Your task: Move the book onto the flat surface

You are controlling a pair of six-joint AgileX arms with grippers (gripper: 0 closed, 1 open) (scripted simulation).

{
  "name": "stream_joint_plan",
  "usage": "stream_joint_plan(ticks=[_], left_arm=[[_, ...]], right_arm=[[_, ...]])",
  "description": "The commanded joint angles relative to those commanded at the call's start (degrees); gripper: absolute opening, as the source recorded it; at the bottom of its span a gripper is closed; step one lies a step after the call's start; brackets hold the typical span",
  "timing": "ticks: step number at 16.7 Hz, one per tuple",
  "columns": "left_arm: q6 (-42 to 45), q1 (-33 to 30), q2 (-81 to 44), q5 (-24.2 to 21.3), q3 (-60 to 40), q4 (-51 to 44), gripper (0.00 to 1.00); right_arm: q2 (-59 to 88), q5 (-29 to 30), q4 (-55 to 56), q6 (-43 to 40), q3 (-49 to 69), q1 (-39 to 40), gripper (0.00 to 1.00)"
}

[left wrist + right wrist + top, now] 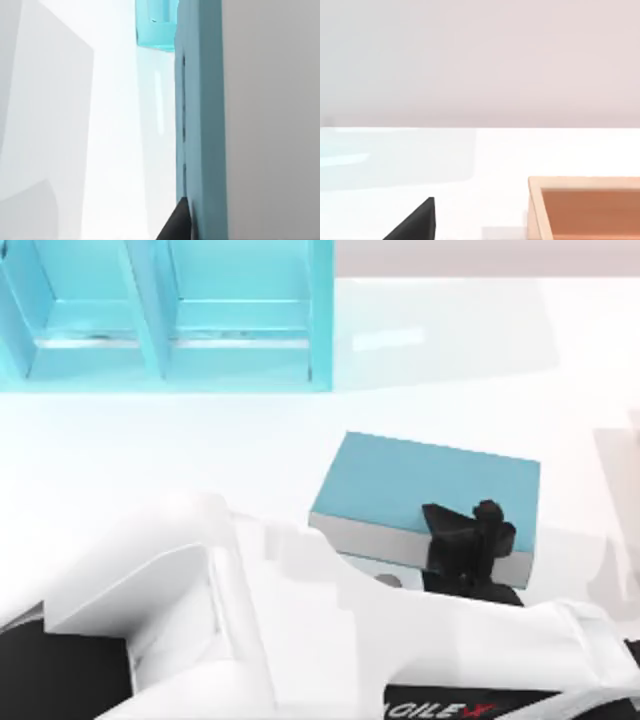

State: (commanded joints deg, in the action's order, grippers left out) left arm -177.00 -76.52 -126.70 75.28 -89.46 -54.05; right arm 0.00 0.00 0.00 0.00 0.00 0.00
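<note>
The book (425,482) has a teal-blue cover and grey page edges along its near side, and sits right of the middle in the top view. My left gripper (468,538) is shut on the book's near edge, with one black finger over the cover. Up close, the book's teal face (202,125) runs beside a black fingertip (177,224). A shadow lies on the flat surface (150,450) under the book, which looks raised a little off it. The dark tip of my right gripper (415,222) hangs over the white tabletop (495,155).
A turquoise compartmented shelf unit (160,315) stands at the back left, also visible past the book (155,30). My left arm's white body (250,620) covers the near table. A wooden box (585,182) sits close to my right gripper.
</note>
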Motion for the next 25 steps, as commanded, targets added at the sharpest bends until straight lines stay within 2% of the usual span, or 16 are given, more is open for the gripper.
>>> stream_joint_plan(ticks=[14,25], left_arm=[[-3.0,-0.7,-0.6,0.0,-1.2,-3.3,0.00],[-2.5,-0.4,-3.5,-0.2,1.7,2.6,0.00]], right_arm=[[0.0,0.0,0.0,0.0,0.0,0.0,1.00],[0.0,0.0,0.0,0.0,0.0,0.0,1.00]])
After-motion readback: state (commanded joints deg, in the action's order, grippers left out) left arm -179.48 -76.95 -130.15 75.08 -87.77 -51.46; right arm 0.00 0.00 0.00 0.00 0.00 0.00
